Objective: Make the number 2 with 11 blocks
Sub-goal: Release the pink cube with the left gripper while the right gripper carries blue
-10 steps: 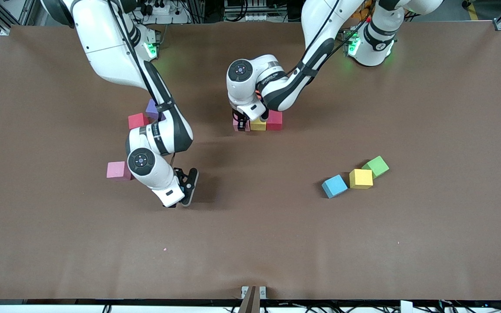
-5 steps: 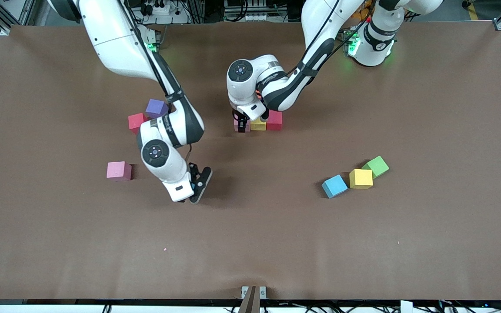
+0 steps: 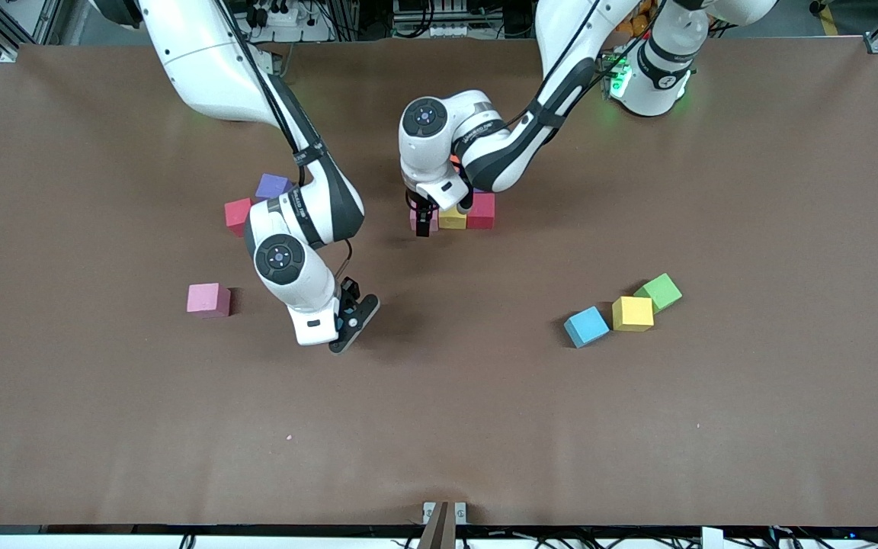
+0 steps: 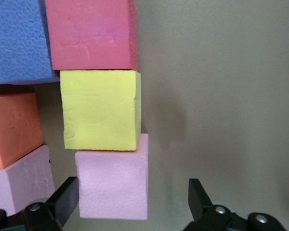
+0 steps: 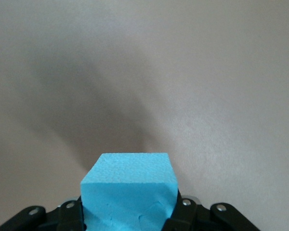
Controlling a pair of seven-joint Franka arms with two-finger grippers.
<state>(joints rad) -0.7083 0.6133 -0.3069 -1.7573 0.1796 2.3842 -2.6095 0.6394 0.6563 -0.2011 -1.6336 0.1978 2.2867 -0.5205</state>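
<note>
Brown tabletop, mid-build. Left gripper (image 4: 130,202) has just let go: jaws now wide either side of pale pink foam cube (image 4: 113,177), set touching yellow foam cube (image 4: 100,109), next crimson foam cube (image 4: 90,33) in digit's row. Right gripper (image 3: 347,324), clamped on light blue foam cube (image 5: 129,187), has swung toward the build, over bare table.

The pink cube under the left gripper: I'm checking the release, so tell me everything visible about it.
The pink cube is pale matte foam with a finely pebbled top. It rests flat on the brown table, one face against the yellow cube at the end of the row. The left gripper stands open above it, fingers clear of both sides.
</note>
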